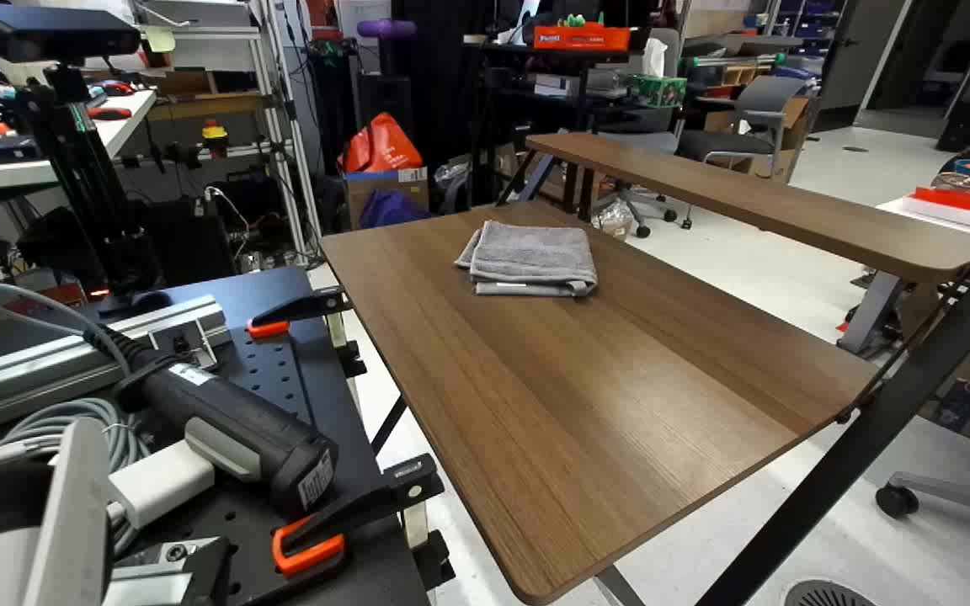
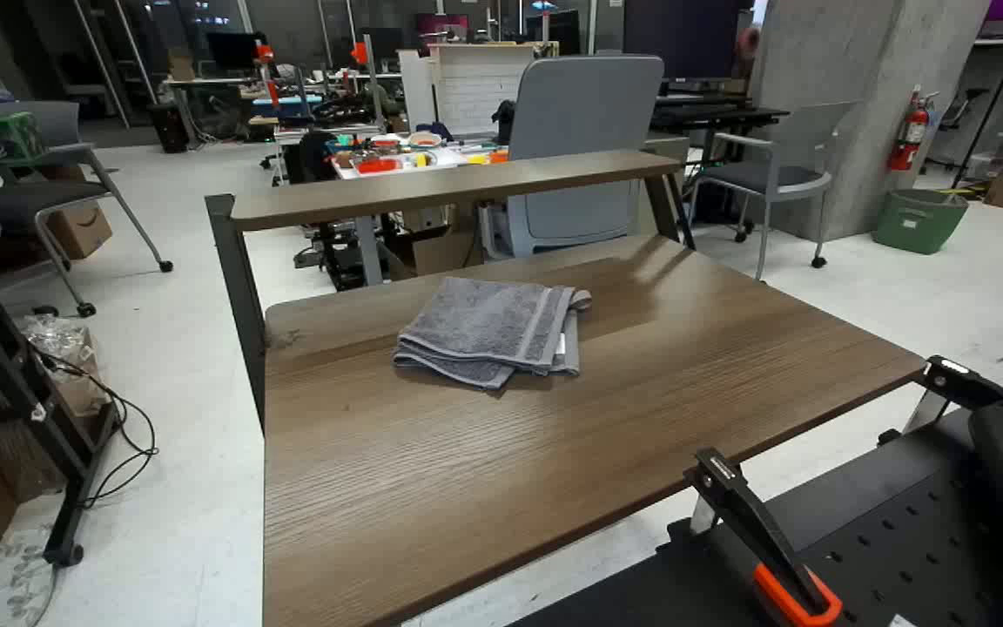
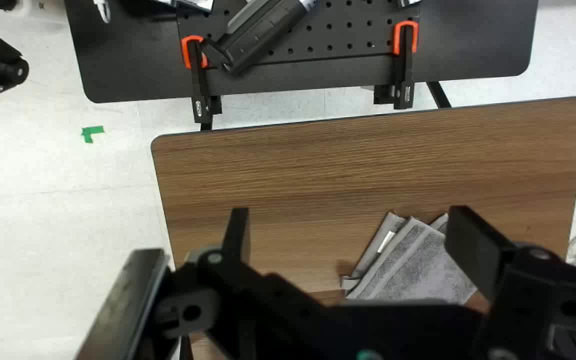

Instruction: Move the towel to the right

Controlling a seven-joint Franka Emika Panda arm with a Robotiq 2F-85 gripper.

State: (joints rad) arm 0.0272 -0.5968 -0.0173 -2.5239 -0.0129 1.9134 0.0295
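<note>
The wooden table (image 1: pixel 620 412) is spreading below the gripper (image 3: pixel 352 225), with the black bench (image 3: pixel 133 75) running along one long side. A raised shelf (image 1: pixel 746 192) is standing along the opposite side, probably the obstacle to watch. The gripper, absent from both exterior views, is hanging over the table, its fingers (image 3: pixel 473 245) standing wide apart and holding nothing. The towel (image 3: pixel 410 265) is lying folded on the table, nearer the shelf than the bench; in the wrist view it is sitting off toward the finger on that view's right, which is partly hiding it, so the next move is probably calling for a shift that way. It is giving no clear long axis, though its stripe is slanting across the closing line. Two clamps (image 3: pixel 404 65) are sitting along the bench edge, and a white label (image 3: pixel 385 242) is peeking from the towel's layers
</note>
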